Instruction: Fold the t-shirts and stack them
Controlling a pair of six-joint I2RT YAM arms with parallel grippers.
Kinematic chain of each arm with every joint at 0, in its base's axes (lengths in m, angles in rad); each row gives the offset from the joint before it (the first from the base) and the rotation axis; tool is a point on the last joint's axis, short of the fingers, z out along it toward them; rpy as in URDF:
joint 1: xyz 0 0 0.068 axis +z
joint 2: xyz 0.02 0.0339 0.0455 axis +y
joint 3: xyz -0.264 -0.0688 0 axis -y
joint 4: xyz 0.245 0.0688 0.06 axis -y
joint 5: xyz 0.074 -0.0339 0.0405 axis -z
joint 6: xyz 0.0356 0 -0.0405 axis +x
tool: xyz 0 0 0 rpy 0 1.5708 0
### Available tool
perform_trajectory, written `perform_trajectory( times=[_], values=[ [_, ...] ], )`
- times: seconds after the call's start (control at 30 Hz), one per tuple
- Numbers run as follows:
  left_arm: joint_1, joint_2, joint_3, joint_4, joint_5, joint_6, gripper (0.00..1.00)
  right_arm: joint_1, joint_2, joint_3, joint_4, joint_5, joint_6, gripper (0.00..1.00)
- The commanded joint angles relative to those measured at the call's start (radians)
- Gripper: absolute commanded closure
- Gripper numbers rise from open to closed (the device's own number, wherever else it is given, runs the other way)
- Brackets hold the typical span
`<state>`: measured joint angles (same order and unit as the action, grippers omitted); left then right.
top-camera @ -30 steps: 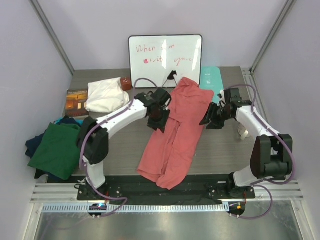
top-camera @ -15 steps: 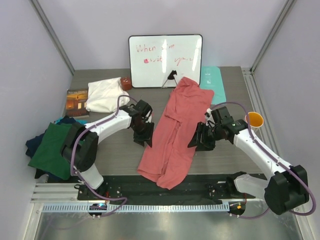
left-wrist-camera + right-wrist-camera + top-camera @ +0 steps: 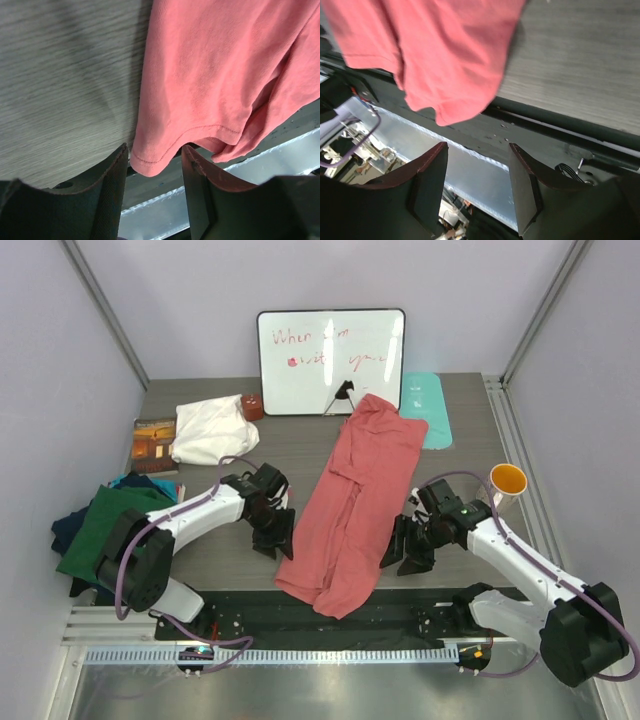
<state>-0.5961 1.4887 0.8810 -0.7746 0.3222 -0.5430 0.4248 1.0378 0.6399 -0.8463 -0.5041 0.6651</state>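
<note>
Along the middle of the grey wood-grain desk (image 3: 215, 560) lies the large salmon-pink cotton t-shirt (image 3: 355, 500), loosely folded lengthwise into a long strip. It runs at a slant from near the far edge down to the near edge, where its hem droops over the black base rail (image 3: 400, 610).

The left arm (image 3: 200, 512) reaches low across the desk from the near-left corner. Its elbow is folded close to the base and its white forearm runs rightward toward the shirt. The left tool (image 3: 277, 537) points down and toward the near edge, just beside the shirt's left side by the hem. In the left wrist view its two dark fingers (image 3: 107, 195) stand partly apart with nothing between them, and the hem corner shows beyond the gap.

The right arm (image 3: 520, 558) stretches from the near-right corner, with its forearm angled leftward. The right tool (image 3: 403, 552) tilts down just beside the shirt's right side. Its jaws are likewise partly spread and hold nothing, and the hem hangs ahead of them past the desk's near edge.

At the left edge a dark green t-shirt (image 3: 110, 535) lies crumpled on a navy t-shirt (image 3: 62, 530), well apart from the pink one. Toward the far edge are a white crumpled cloth (image 3: 210, 430), a small book (image 3: 153, 443), an upright whiteboard (image 3: 330, 360) and a flat pale-teal mat (image 3: 425, 405). An orange-lined cup (image 3: 508, 480) stands near the right edge
</note>
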Motion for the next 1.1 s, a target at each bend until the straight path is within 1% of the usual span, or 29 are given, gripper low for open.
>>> perform_trajectory(
  times=[0.0, 0.13, 0.27, 0.5, 0.67, 0.83, 1.0, 1.07],
  values=[
    [0.007, -0.027, -0.023, 0.034, 0.051, -0.031, 0.52, 0.038, -0.031, -0.065, 0.018, -0.014, 0.047, 0.43],
    [0.007, -0.015, -0.024, 0.04, 0.061, -0.041, 0.52, 0.055, -0.019, -0.098, 0.075, 0.002, 0.067, 0.43],
    [0.007, 0.005, -0.02, 0.034, 0.052, -0.032, 0.52, 0.075, 0.008, -0.141, 0.174, 0.001, 0.093, 0.43],
    [0.007, 0.018, -0.02, 0.038, 0.046, -0.031, 0.53, 0.13, 0.149, -0.141, 0.273, 0.042, 0.097, 0.43],
    [0.007, 0.01, -0.025, 0.041, 0.034, -0.034, 0.53, 0.157, 0.202, -0.132, 0.322, 0.073, 0.091, 0.43],
    [0.007, -0.001, -0.036, 0.049, 0.031, -0.035, 0.54, 0.169, 0.257, -0.137, 0.403, 0.078, 0.097, 0.43],
    [0.007, -0.004, -0.037, 0.051, 0.026, -0.035, 0.55, 0.218, 0.335, -0.146, 0.466, 0.065, 0.102, 0.43],
    [0.007, -0.001, -0.037, 0.051, 0.028, -0.035, 0.55, 0.242, 0.364, -0.154, 0.516, 0.053, 0.113, 0.43]
  ],
)
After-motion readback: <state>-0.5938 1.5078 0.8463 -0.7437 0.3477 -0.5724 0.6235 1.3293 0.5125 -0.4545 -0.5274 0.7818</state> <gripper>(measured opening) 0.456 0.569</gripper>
